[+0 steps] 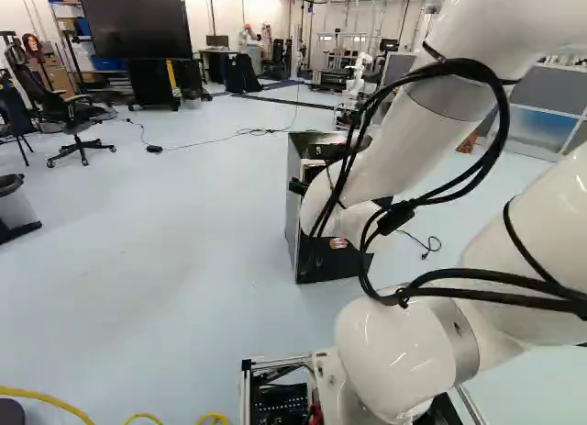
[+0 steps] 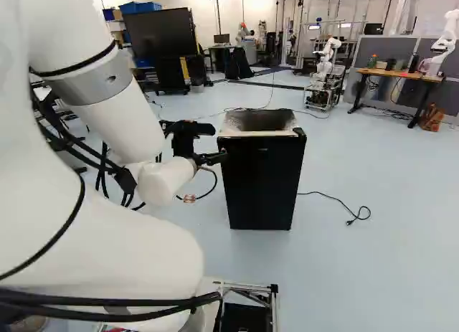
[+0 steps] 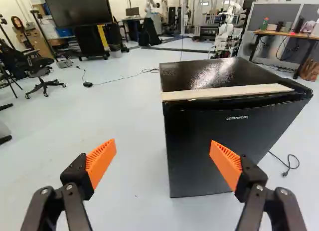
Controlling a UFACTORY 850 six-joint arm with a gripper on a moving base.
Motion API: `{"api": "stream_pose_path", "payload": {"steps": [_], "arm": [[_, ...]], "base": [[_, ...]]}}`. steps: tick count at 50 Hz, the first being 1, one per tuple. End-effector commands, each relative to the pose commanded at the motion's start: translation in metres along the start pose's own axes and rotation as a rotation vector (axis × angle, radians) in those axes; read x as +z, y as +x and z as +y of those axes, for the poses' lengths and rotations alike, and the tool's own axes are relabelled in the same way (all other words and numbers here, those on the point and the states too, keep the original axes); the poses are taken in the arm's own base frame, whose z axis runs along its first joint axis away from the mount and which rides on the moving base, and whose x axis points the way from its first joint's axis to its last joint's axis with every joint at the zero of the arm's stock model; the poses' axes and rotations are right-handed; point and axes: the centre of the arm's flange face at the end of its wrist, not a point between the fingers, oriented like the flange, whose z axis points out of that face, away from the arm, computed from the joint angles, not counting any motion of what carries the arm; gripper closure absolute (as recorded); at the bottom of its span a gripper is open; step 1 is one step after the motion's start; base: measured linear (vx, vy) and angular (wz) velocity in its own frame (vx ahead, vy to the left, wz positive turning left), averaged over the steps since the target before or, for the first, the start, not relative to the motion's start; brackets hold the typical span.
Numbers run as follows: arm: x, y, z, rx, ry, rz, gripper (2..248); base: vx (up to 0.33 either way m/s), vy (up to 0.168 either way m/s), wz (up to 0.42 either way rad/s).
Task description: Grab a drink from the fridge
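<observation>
In the right base view my gripper (image 2: 219, 144) is at the near left upper corner of the black fridge (image 2: 260, 185). The wrist view shows the gripper (image 3: 163, 158) open, its orange pads wide apart with nothing between them. Ahead of it stands the fridge (image 3: 212, 151), mostly on the side of one finger, which overlaps the door in that view. The door is closed, and a pale strip (image 3: 224, 92) runs along the top front edge. The fridge's inside is hidden. My arm partly covers the fridge in the left base view.
A cable (image 2: 333, 198) lies on the floor beside the fridge. A desk (image 2: 398, 75) stands farther off, with another robot (image 2: 328, 59) near it. At the far left are an office chair (image 1: 78, 131) and a large screen (image 1: 138, 27).
</observation>
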Motion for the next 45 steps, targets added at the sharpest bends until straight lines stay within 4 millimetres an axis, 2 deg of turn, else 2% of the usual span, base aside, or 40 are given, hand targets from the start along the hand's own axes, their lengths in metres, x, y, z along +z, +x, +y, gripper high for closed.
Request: {"api": "stream_pose_path", "payload": {"steps": [45], "arm": [[0.04, -0.014, -0.036, 0.063, -0.113, 0.054, 3]], "base": [[0.0, 0.0, 0.0]]}}
